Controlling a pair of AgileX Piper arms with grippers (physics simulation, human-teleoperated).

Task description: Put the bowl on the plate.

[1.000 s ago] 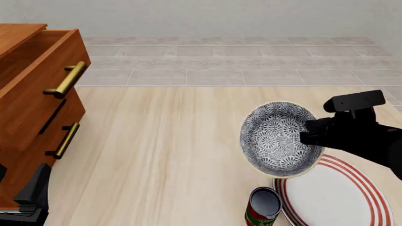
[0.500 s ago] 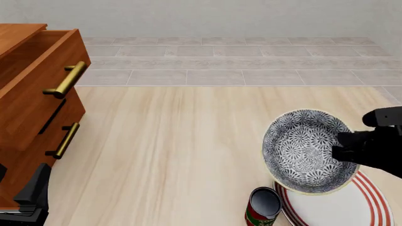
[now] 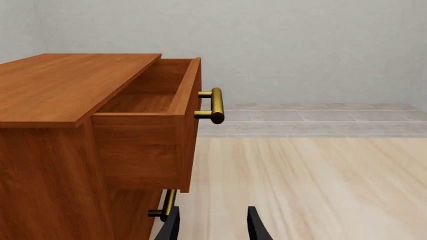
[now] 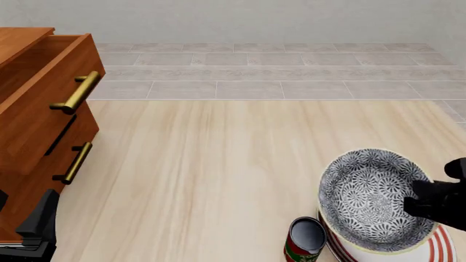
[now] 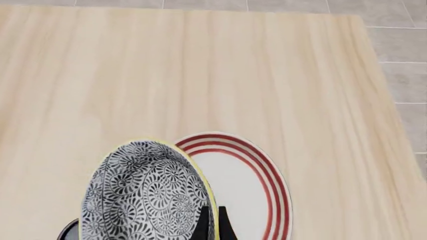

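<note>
The bowl (image 4: 372, 201) sits in your right gripper (image 5: 211, 220) over the table's near right corner, tipped so its patterned inside faces the front camera. The front view shows its whole lower rim, and the bowl covers most of the plate (image 4: 441, 246) beneath it, so only a sliver of red-ringed rim shows at the frame's lower right. You cannot tell from either view whether the bowl's base touches the plate or hangs just above it.

In the right wrist view the two dark fingers are pinched close together on the bowl's pale rim, gripping it; their roots run off the frame. The right arm in the front view is only a black mass at the right edge.

The bowl is round and deep, with a dense grey-and-white floral print inside and a thin cream-green lip. The plate (image 5: 250, 182) is flat, white and glossy, with concentric red rings at its border, and is wider than the bowl.

A small red can (image 4: 304, 240) with a dark open top stands just left of the plate, its bottom cut off.

Your left gripper (image 3: 212, 227) shows only two black fingertips held apart, open and empty, beside the wooden cabinet (image 3: 73, 145), whose top drawer (image 3: 157, 112) is pulled out. Its brass bar handle (image 3: 215, 105) is smooth and round. The table (image 4: 218, 180) is pale wood grain.
</note>
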